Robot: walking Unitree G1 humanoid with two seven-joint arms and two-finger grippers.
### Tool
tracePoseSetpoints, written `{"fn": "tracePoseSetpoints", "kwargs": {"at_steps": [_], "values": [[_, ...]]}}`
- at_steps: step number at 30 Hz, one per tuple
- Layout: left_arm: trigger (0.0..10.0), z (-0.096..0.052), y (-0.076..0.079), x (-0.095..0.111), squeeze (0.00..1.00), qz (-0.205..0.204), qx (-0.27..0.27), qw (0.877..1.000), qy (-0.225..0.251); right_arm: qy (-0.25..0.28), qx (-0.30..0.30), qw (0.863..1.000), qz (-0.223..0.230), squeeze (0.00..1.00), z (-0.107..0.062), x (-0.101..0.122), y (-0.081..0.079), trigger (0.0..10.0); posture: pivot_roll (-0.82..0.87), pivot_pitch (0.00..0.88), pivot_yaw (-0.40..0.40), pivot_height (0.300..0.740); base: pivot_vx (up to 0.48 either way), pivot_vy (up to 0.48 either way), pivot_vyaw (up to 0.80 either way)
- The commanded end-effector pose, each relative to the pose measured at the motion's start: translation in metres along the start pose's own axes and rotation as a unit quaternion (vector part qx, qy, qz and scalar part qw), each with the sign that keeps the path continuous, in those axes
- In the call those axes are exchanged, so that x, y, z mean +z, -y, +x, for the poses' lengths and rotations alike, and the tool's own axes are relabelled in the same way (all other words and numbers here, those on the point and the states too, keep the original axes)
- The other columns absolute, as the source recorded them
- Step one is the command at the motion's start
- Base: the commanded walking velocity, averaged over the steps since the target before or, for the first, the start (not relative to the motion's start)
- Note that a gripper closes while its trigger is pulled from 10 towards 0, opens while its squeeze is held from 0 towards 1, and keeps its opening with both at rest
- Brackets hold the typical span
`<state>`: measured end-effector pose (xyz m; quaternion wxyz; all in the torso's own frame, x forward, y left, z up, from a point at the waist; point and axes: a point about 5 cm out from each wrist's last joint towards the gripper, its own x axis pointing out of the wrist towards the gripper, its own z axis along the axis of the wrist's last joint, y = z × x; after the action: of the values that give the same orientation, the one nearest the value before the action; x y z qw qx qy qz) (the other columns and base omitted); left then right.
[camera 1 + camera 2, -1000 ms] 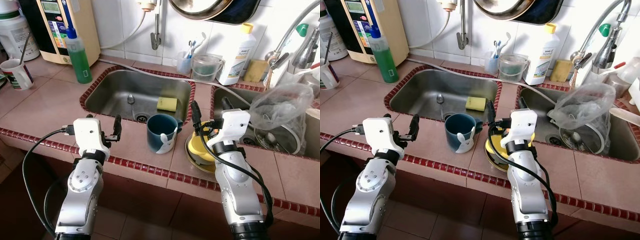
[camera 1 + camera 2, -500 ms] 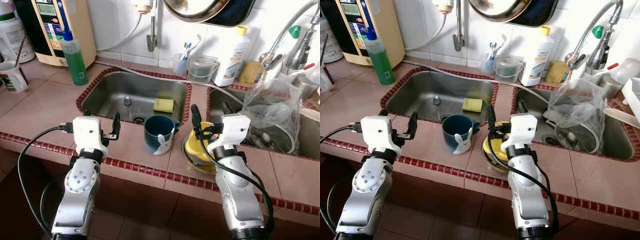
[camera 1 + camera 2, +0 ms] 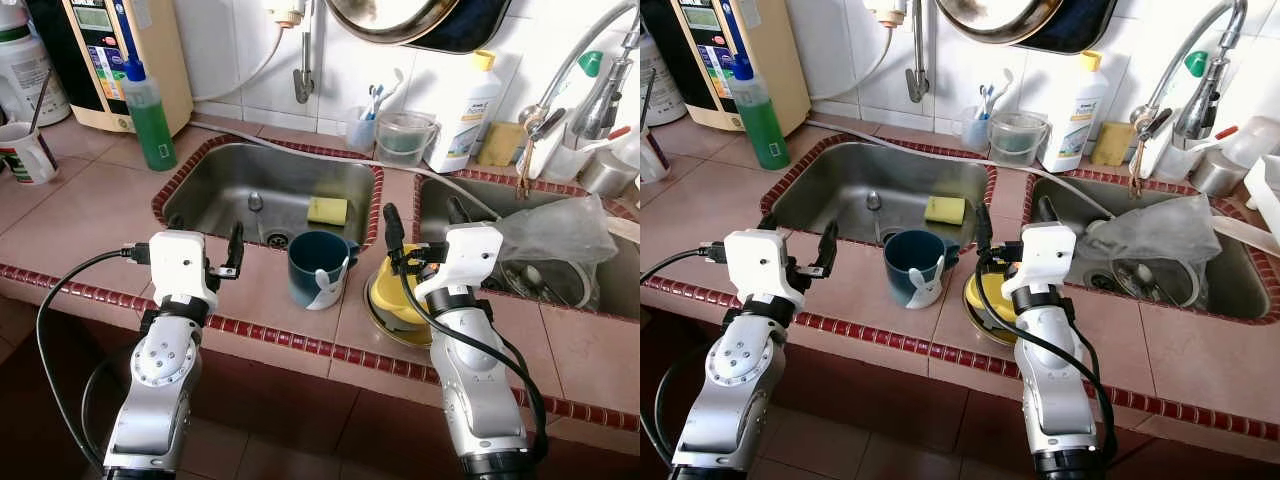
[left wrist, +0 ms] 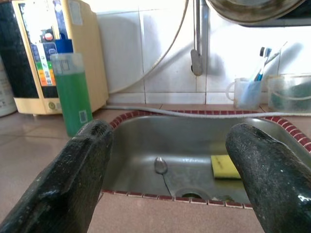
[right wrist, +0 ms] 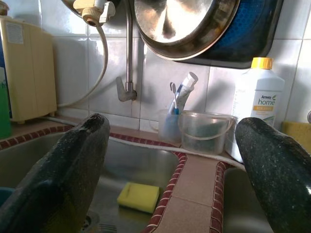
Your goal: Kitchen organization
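blue mug (image 3: 320,268) sits on the counter's near edge, in front of the left sink, yellow bowl (image 3: 392,292) just right | change: plastic bag (image 3: 560,230) in right sink now sags flatter; mug not moved | left gripper (image 3: 205,245), right gripper (image 3: 420,222) both wide apart, holding nothing | wrist views show spoon (image 4: 161,166) and sponge (image 5: 138,196) closer up

A mug (image 3: 319,268) stands on the counter (image 3: 90,215) before the left sink (image 3: 215,188). At its 3 o'clock sits a bowl (image 3: 392,296); at 12, a sponge (image 3: 328,210) lies in the sink.
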<state>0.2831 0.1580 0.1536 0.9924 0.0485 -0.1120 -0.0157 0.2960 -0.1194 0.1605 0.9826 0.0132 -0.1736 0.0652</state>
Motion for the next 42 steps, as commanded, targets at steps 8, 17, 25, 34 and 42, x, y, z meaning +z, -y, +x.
{"fn": "tracePoseSetpoints", "kwargs": {"at_steps": [8, 17, 25, 34, 42], "values": [[10.0, 0.0005, 0.0011, 0.0041, 0.0, 0.007, -0.003, 1.0, 0.008, 0.01, -0.013, 1.0, -0.003, 0.0, 0.0056, 0.0061, 0.0023, 10.0, -0.04, 0.0, -0.021, 0.74, 0.0, 0.0, 0.0], [10.0, 0.0019, 0.003, 0.0067, 0.0, 0.01, -0.005, 1.0, 0.014, 0.011, -0.016, 1.0, -0.007, 0.0, 0.0065, 0.0065, 0.0056, 10.0, -0.04, 0.001, -0.023, 0.74, 0.0, 0.0, 0.0], [10.0, 0.0015, 0.0011, 0.0092, 0.0, 0.016, -0.01, 1.0, 0.016, 0.019, -0.021, 1.0, 0.001, 0.0, 0.0097, 0.0107, 0.0059, 10.0, -0.03, 0.002, -0.022, 0.74, 0.0, 0.0, 0.0], [10.0, -0.0002, 0.002, 0.0096, 0.0, 0.019, -0.018, 0.999, 0.019, 0.016, -0.02, 1.0, 0.0, 0.0, 0.0089, 0.0099, 0.007, 10.0, -0.04, 0.003, -0.026, 0.74, 0.0, 0.0, 0.0], [10.0, 0.0009, 0.0031, 0.0117, 0.0, 0.015, -0.02, 0.999, 0.023, 0.016, -0.018, 1.0, -0.002, 0.0, 0.0098, 0.0097, 0.0067, 10.0, -0.03, 0.0, -0.028, 0.74, 0.0, -0.158, 0.0]]}}
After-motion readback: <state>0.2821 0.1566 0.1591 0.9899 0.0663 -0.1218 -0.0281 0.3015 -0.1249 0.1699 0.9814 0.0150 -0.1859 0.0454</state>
